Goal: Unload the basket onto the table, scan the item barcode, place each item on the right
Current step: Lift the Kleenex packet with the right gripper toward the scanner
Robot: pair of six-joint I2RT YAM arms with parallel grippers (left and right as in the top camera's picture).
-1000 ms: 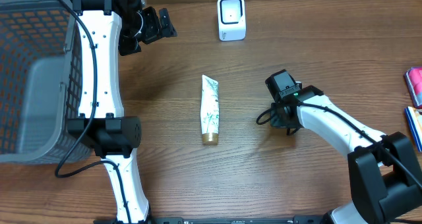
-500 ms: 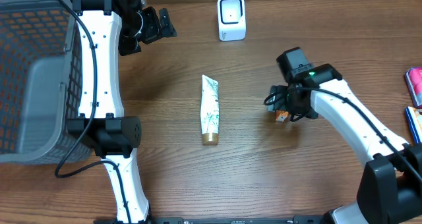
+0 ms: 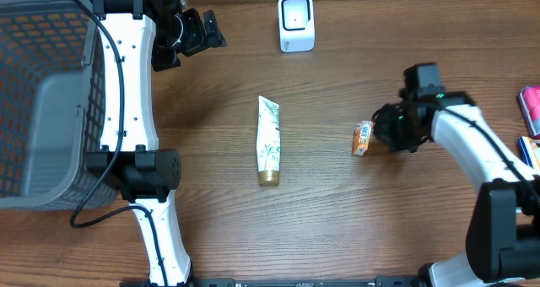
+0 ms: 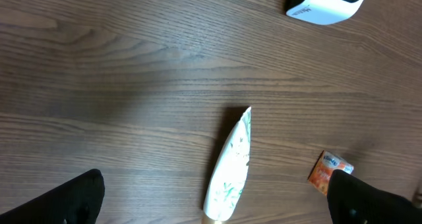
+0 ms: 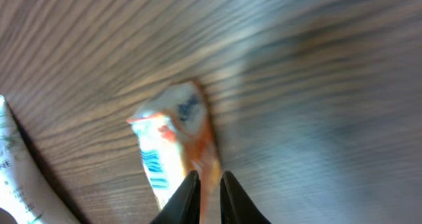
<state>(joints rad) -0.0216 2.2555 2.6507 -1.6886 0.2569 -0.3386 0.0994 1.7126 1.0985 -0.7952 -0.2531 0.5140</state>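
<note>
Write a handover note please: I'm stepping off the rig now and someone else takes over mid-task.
Left gripper: open, empty, at the far left beside the mesh basket.
Right gripper: shut, empty, beside the small orange packet, right of centre. The packet is on the table.
White scanner stands at the far edge. A cream tube lies mid-table, not held.
Done: nothing yet.
Left: grip the packet, carry it to the scanner and show its barcode.
</note>
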